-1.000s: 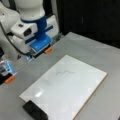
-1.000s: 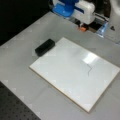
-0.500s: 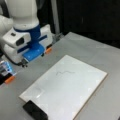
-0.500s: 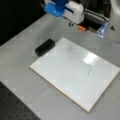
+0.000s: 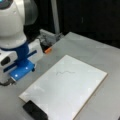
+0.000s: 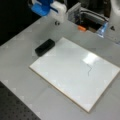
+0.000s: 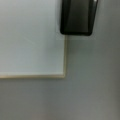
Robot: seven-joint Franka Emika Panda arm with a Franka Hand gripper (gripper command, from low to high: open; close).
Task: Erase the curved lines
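Note:
The curve lines (image 5: 64,72) are a short thin grey squiggle near the middle of the white board (image 5: 75,95); they also show as curve lines (image 6: 88,70) just below a glare spot on the board (image 6: 62,75). A black eraser block (image 6: 45,47) lies on the table against the board's corner, seen as the eraser (image 5: 35,111) and the eraser (image 7: 78,17). My gripper (image 6: 57,23) hangs above the table, apart from the eraser and off the board's edge. The blue and white hand (image 5: 22,67) hovers left of the board. No fingers show in the wrist view.
An orange piece (image 6: 81,28) lies by a grey metal fixture (image 6: 75,12) at the table's back. A blue-lit device (image 6: 103,30) stands at a front view's right. Grey table (image 7: 87,87) surrounds the board.
The hand has moved steadily sideways along the table's back, away from the fixture and towards the eraser's side of the board. Board, lines and eraser have not moved.

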